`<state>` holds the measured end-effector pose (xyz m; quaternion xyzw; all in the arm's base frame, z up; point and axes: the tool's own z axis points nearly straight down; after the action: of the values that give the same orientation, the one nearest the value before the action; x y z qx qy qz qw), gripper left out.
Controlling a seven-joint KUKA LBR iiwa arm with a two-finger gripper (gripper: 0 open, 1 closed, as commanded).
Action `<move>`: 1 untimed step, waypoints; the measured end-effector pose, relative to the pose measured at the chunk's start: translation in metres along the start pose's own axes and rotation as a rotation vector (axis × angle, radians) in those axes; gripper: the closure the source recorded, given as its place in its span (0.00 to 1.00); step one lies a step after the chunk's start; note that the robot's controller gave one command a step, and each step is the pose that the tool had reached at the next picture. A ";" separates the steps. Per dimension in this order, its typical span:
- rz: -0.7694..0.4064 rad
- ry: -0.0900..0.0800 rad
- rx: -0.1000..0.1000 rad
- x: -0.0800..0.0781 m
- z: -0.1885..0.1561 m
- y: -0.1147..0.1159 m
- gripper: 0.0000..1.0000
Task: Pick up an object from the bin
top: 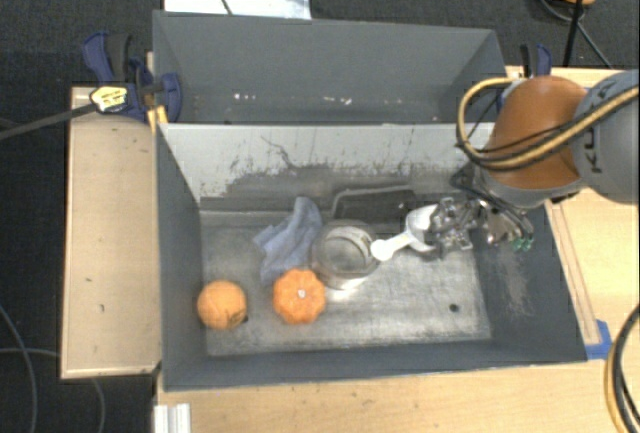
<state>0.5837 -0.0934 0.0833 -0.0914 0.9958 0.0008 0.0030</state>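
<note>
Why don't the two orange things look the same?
The left ball looks smooth; the right ball has ridges like a pumpkin and a pale spot on top. The left ball lies apart; the right ball sits close beside the clear cup. Both are orange, roundish, about equal in size.

Single arm (612,136) reaching in from the right, wrist bent down and to the left.

Grey link entering at the right edge of the camera view, ending in a rounded orange cover (535,133) over the wrist. Looped with yellow and black cables (470,126) curving round the cover's left side and across its front. Beneath the cover, dark gripper (447,226) slung low, angled down and leftward, set lower than and to the left of the wrist. Small greenish bit of hardware just to the right of the gripper body, under the cover's lower edge.
</note>
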 end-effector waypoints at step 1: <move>-0.001 0.000 0.000 0.000 0.000 0.000 1.00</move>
<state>0.5837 -0.0933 0.0833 -0.0918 0.9958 0.0007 0.0029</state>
